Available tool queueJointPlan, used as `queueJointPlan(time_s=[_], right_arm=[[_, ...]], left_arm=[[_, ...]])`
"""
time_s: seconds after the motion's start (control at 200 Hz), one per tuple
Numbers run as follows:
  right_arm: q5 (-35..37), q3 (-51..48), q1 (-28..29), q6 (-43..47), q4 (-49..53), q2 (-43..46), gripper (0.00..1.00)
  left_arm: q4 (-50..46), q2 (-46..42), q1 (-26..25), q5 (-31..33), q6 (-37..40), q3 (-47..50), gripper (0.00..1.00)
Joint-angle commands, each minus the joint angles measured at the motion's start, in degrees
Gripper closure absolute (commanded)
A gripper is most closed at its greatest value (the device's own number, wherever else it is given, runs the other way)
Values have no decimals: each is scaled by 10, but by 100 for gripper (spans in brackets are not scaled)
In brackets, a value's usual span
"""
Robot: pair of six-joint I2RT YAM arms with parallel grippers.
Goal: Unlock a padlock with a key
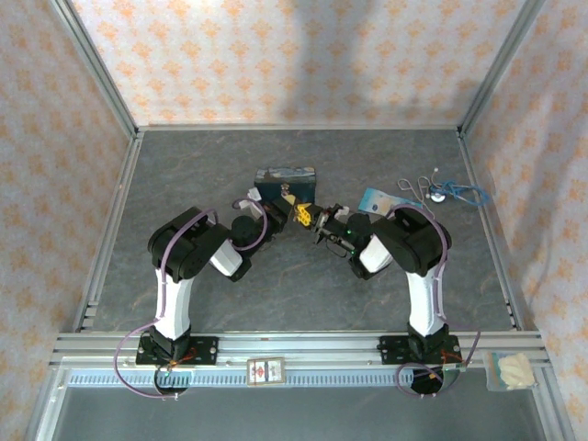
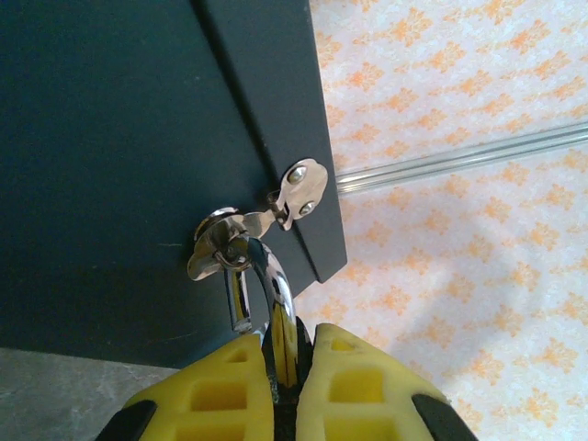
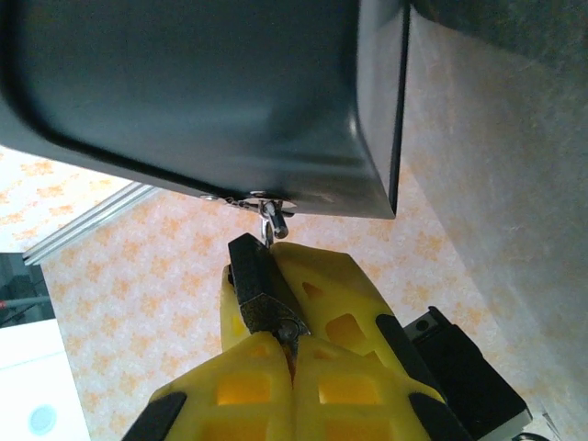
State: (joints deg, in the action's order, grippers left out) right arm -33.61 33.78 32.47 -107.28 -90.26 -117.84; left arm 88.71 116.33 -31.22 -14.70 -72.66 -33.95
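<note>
My two grippers meet nose to nose just below the blue tin [image 1: 285, 177], in the middle of the top view. Grey table [image 1: 184, 175] lies bare to the left and toward the bottom of that frame. On the right, the stethoscope [image 1: 432, 190] with its blue tubing lies near the metal frame rail. Patterned walls close the upper, left and right sides.

My left gripper [image 2: 283, 360] has its yellow fingers pressed almost together on the padlock [image 3: 250, 287]. In the left wrist view the thin chrome shackle [image 2: 278, 308] rises from between them. It loops through a shiny ring [image 2: 216, 246] on the tin's dark side, left of centre, just beside the riveted hasp [image 2: 299, 190]. The lock's body is hidden between my pads there.

In the right wrist view it shows as a small dark block left of centre, just under the tin's rounded lower edge. My right gripper [image 3: 292, 360] is at the bottom of that frame, its fingers squeezed tight together. They pinch the key [image 3: 292, 331], of which I see only a sliver of pale metal at my fingertips. It reaches the bottom corner of the dark block. I cannot tell whether it sits in the keyhole. The gap between the block and the tin's edge is slight, and both sets of yellow fingers crowd it.

The pads are ribbed yellow plastic with square hollows, and the tin is smooth and dark.
</note>
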Motion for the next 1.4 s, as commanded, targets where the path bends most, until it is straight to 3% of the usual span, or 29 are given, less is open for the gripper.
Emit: queueJointPlan(time_s=[0.0, 0.28, 0.44, 0.565, 0.726, 0.981, 1.096, 1.266, 1.391], right_arm=[[23, 20, 17, -268, -158, -19, 100], [5, 16, 8, -140, -110, -8, 100], [7, 4, 0, 21, -3, 39, 83], [12, 8, -4, 155, 137, 97, 70], [43, 11, -8, 307, 324, 169, 60], [110, 18, -8, 497, 538, 263, 48], [186, 22, -6, 583, 631, 300, 44], [250, 22, -2, 665, 694, 331, 42], [277, 18, 4, 698, 714, 352, 42]], left_arm=[[166, -1, -36, -148, 40, -12, 100], [166, -1, -25, -120, 5, 4, 100], [166, -3, -16, -93, -21, 19, 100], [163, 3, -13, -85, -40, 20, 100], [158, 3, -11, -73, -63, 23, 100], [14, -41, -11, -47, -48, 32, 100], [-11, -39, -12, -42, -50, 31, 100], [-81, -55, -20, -27, -36, 28, 100], [-221, -92, -32, 5, 12, 25, 100]])
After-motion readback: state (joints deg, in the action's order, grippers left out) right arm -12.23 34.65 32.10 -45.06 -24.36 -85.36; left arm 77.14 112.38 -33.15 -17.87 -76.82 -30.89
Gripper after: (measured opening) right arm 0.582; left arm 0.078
